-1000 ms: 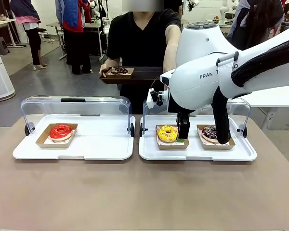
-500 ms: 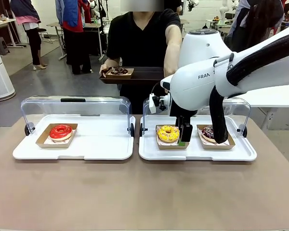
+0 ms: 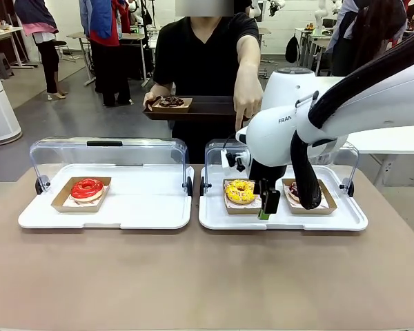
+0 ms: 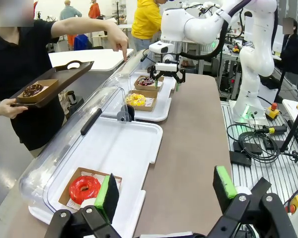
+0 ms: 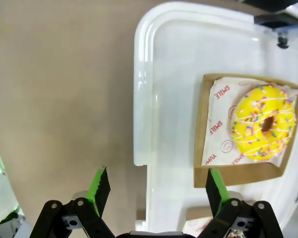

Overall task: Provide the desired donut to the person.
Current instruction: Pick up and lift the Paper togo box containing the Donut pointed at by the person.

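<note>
The person [image 3: 200, 55] stands at the far side. 1 hand [image 3: 150, 98] props up a dark serving tray [image 3: 207, 107] already carrying a chocolate donut [image 3: 170, 101]. The other hand [image 3: 247, 103] is stretched out, finger aimed down at the right-hand white tray [image 3: 331, 219]. That finger is the order, and I read it as the yellow donut [image 5: 263, 130]. The sprinkled dark donut [image 3: 300, 189] sits close beside it, though, so I can't be certain. The yellow one lies untouched in its cardboard boat [image 5: 203, 129], in the left half of that tray.

The right gripper [image 5: 157, 178] hangs low by the boat's corner, jaws spread wide with nothing between them. 1 finger is over bare table and the other over the boat's corner. That looks off-centre for a grab, so it would need to slide in toward the donut. Room is tight there, with the tray's raised rim underneath, the neighbouring boat alongside and the clear lid [image 3: 215, 153] tipped back behind. Straight up looks like the clean way out.

The left gripper [image 4: 165, 173] waits high up, well away from the red donut [image 4: 84, 188], jaws just as wide and empty. Its own tray [image 4: 139, 144] is mostly bare, and it is well apart from the action.
</note>
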You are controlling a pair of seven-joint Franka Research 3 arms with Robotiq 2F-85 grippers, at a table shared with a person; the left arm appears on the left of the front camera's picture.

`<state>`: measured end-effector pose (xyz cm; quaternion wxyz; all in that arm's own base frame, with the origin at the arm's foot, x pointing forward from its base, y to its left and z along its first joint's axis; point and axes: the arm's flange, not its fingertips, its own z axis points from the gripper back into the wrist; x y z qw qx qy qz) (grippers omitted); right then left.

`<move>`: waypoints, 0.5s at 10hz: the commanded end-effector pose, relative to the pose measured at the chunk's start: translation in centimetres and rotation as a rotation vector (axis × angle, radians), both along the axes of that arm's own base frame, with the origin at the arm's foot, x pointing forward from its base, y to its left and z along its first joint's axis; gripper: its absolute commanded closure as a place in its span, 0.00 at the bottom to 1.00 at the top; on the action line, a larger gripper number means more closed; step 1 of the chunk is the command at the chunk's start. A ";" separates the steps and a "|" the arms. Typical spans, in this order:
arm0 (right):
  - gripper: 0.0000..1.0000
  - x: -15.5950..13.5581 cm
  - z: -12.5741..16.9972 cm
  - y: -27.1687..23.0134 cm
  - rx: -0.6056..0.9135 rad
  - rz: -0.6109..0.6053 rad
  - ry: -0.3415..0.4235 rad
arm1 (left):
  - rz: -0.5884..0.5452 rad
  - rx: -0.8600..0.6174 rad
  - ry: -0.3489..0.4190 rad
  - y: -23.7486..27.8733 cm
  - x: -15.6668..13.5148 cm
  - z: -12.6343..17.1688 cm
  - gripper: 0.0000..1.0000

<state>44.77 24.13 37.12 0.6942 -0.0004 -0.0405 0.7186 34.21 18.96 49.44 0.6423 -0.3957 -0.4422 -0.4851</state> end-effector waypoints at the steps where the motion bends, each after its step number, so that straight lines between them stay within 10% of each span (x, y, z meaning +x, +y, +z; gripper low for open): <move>1: 0.00 0.8 -1.3 0.1 -0.003 -0.013 0.007 | 0.000 -0.018 -0.016 0.1 -0.1 0.1 0.00; 5: 0.00 0.6 -2.0 -0.4 -0.008 -0.016 0.027 | 0.000 -0.018 -0.016 0.1 -0.1 0.1 0.00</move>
